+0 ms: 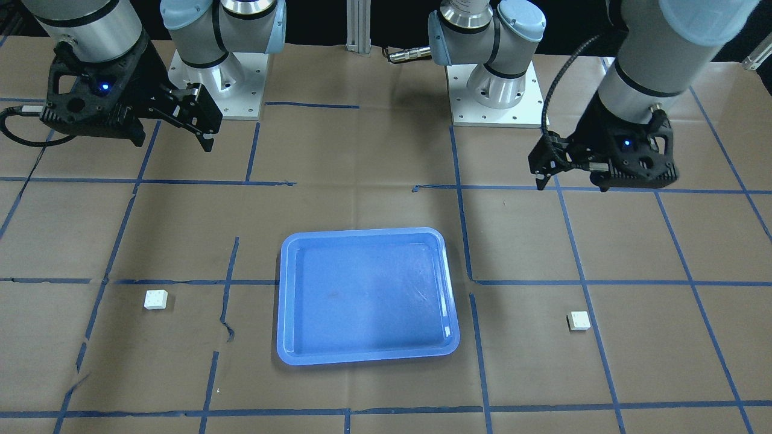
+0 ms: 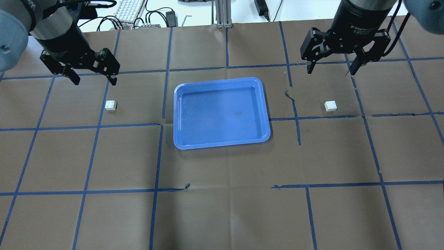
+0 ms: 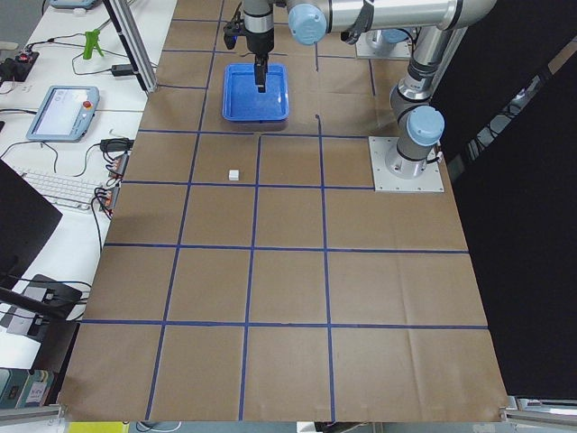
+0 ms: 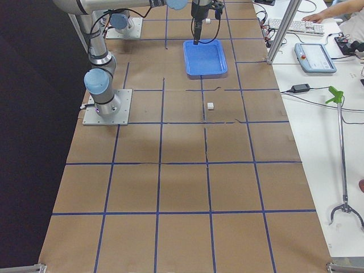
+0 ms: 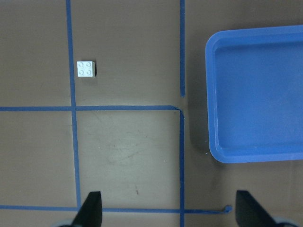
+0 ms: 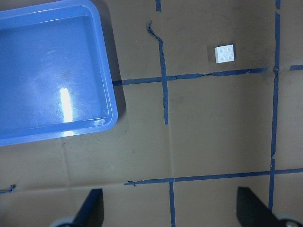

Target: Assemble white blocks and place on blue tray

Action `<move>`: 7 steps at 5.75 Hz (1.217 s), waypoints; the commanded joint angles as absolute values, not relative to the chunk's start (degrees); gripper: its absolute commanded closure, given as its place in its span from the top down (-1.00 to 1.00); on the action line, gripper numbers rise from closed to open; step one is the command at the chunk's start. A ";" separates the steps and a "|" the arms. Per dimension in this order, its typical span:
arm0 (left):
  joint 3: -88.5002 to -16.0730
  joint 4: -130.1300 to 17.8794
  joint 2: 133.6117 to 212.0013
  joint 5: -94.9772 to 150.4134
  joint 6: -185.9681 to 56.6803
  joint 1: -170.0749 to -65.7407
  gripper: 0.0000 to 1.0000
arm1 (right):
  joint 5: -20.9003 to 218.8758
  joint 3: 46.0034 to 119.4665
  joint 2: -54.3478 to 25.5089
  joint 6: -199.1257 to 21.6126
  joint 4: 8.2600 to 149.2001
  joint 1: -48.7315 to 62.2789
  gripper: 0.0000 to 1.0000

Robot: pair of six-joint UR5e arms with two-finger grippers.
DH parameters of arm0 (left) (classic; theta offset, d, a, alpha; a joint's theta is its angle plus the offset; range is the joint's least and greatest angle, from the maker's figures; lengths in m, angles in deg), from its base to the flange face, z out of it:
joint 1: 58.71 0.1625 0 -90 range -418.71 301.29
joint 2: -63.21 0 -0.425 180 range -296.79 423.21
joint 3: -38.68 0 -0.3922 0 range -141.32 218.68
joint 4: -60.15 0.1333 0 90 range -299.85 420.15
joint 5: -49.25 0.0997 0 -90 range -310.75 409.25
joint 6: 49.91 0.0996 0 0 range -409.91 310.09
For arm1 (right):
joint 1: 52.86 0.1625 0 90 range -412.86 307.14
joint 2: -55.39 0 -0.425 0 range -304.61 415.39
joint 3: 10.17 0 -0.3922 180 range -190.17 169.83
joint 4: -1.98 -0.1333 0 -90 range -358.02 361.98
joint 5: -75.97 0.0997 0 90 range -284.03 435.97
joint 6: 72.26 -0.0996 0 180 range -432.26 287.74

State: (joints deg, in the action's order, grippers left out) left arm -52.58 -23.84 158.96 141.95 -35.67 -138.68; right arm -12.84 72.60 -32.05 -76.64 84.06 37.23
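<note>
The blue tray (image 2: 222, 143) lies empty at the table's middle; it also shows in the front view (image 1: 362, 233). One white block (image 2: 111, 105) sits studs up left of the tray, just below my left gripper (image 2: 93, 80), which hangs open and empty above the table. The left wrist view shows this block (image 5: 86, 69) and the tray's rim (image 5: 211, 94). The other white block (image 2: 330, 106) sits right of the tray, below my open, empty right gripper (image 2: 331, 72). The right wrist view shows it (image 6: 225, 53). In the front view the blocks (image 1: 579, 320) (image 1: 155, 299) lie apart.
The table is covered in brown paper with a blue tape grid. The two arm bases (image 1: 217, 84) (image 1: 494, 90) stand at the robot's edge. A keyboard (image 2: 128, 8), cables and an aluminium post (image 2: 222, 14) lie beyond the far edge.
</note>
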 commanded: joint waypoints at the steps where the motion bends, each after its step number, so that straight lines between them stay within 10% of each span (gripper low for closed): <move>1: -59.46 -2.20 168.97 141.36 -26.20 -132.55 0.99 | -14.37 72.62 -31.98 -75.08 83.46 36.97 1.00; 6: -59.84 14.36 186.16 140.66 -24.86 -131.22 0.94 | -14.74 72.62 -30.31 -13.33 84.60 32.15 1.00; 7: -60.02 14.28 186.08 140.66 -24.86 -131.13 0.15 | -14.56 72.62 -30.04 -0.75 84.51 29.00 1.00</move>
State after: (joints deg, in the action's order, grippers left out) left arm -59.93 14.02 185.71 140.70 -24.87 -131.19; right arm -14.71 72.62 -30.43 -13.23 84.57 31.75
